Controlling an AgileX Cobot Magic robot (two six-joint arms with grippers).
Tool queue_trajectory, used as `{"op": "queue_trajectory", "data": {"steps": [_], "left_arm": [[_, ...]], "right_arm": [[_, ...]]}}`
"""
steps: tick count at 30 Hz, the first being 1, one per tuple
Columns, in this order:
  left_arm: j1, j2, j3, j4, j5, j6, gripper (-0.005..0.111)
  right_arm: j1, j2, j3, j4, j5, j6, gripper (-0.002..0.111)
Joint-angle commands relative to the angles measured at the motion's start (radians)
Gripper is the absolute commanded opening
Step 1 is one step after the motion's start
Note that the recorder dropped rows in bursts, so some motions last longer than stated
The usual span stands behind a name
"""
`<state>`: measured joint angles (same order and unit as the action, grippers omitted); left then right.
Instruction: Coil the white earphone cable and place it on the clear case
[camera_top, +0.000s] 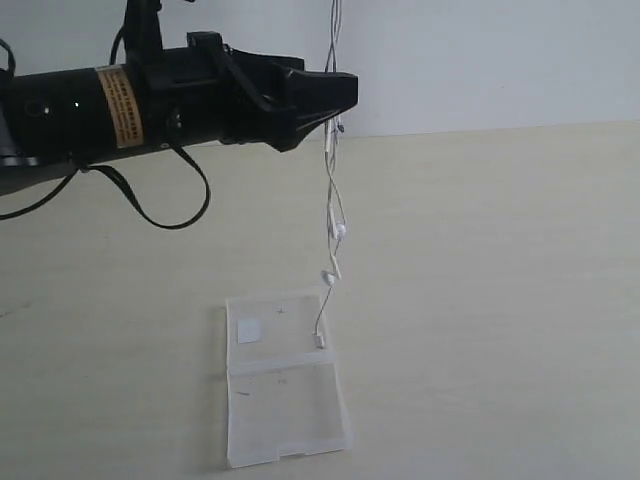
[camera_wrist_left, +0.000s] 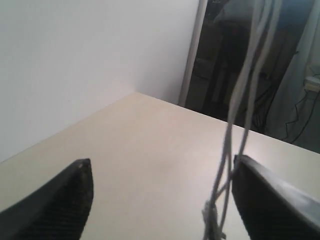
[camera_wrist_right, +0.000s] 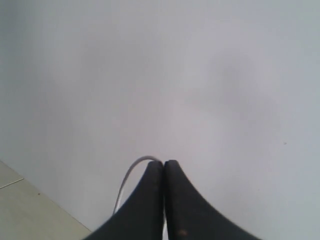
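Observation:
The white earphone cable (camera_top: 329, 200) hangs straight down from above the exterior view's top edge. Its earbuds (camera_top: 340, 230) dangle in mid-air and its lowest end (camera_top: 320, 340) touches the clear case (camera_top: 290, 405), which lies open and flat on the table with a white sticker (camera_top: 250, 331) on its far half. My left gripper (camera_top: 345, 95) is open high above the case, and the cable strands (camera_wrist_left: 235, 115) pass between its fingers, close to one finger (camera_wrist_left: 265, 200). My right gripper (camera_wrist_right: 164, 162) is out of the exterior view, shut on the cable, with a loop of it (camera_wrist_right: 131, 172) curving out from the tips.
The left arm (camera_top: 120, 100) stretches in from the left with a black strap loop (camera_top: 175, 205) hanging under it. The cream tabletop (camera_top: 500, 300) meets a white wall (camera_top: 480, 60) behind. A dark doorway with clutter (camera_wrist_left: 220, 60) shows past the table's edge in the left wrist view.

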<state>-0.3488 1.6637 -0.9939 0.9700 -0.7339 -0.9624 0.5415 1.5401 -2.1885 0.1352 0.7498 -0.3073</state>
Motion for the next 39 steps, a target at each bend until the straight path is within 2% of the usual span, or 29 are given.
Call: {"op": "queue_trajectory", "data": {"steps": [1, 4, 6, 8, 13, 17, 25, 27, 33, 35, 37, 39], "left_arm": [[-0.041, 0.030, -0.009, -0.006, -0.002, -0.001, 0.074], [-0.058, 0.040, -0.009, -0.011, 0.004, -0.001, 0.074], [-0.058, 0.042, -0.009, -0.011, 0.011, -0.001, 0.068], [-0.058, 0.042, -0.009, -0.017, 0.017, -0.001, 0.052], [-0.058, 0.042, -0.009, -0.074, -0.024, 0.018, 0.000], [-0.058, 0.042, -0.009, -0.070, -0.098, 0.066, 0.000], [-0.058, 0.042, -0.009, -0.065, -0.102, 0.070, 0.003], [-0.058, 0.042, -0.009, -0.059, -0.102, 0.070, 0.010], [-0.059, 0.042, -0.009, -0.005, -0.102, 0.070, 0.045], [-0.059, 0.042, -0.009, -0.007, -0.110, 0.070, 0.053], [-0.059, 0.042, -0.009, -0.009, -0.114, 0.070, 0.053], [-0.059, 0.042, -0.009, -0.022, -0.114, 0.070, 0.046]], "right_arm": [[-0.003, -0.002, -0.005, -0.004, -0.022, 0.002, 0.000], [-0.003, 0.000, -0.005, -0.006, -0.023, 0.002, 0.000], [-0.003, 0.000, -0.005, -0.011, -0.026, 0.002, 0.000], [-0.003, 0.000, -0.005, -0.015, -0.025, 0.002, 0.000], [-0.003, 0.000, -0.005, -0.010, -0.023, 0.002, 0.000], [-0.003, 0.000, -0.005, -0.003, -0.019, 0.004, 0.000], [-0.003, 0.000, -0.005, -0.003, -0.013, 0.004, 0.000], [-0.003, 0.000, -0.005, -0.003, -0.013, 0.004, 0.000], [-0.003, 0.000, -0.005, -0.003, -0.013, 0.004, 0.000], [-0.003, 0.000, -0.005, -0.003, -0.013, 0.004, 0.000], [-0.003, 0.000, -0.005, -0.003, -0.013, 0.004, 0.000], [-0.003, 0.000, -0.005, -0.003, -0.013, 0.004, 0.000]]}}
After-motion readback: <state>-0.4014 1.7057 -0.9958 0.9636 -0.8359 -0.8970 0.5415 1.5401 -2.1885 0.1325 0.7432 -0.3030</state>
